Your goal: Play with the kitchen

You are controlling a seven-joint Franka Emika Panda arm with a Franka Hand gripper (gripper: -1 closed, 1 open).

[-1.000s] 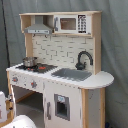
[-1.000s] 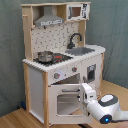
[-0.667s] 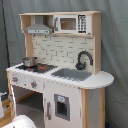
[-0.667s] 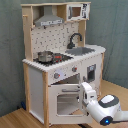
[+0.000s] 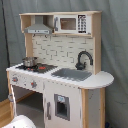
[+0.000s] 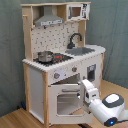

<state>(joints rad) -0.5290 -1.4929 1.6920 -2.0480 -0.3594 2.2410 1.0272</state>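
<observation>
Kitchen, no readable writing, pincer at oven door, grip state unclear

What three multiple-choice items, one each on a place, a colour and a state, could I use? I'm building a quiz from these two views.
1. Where does the pot stand?
A. in the sink
B. on the stovetop
C. on the top shelf

2. What colour is the faucet?
A. black
B. red
C. white

3. How is the oven door in the second exterior view?
A. taken off and lying on the floor
B. hidden behind a cloth
C. in place, with the arm right in front of it

Answers:
1 B, the pot sits on the stovetop in both exterior views, away from the sink.
2 A, the curved faucet shows dark black against the pale pegboard.
3 C, the door sits slightly ajar in its frame and the white arm reaches up before it.
</observation>
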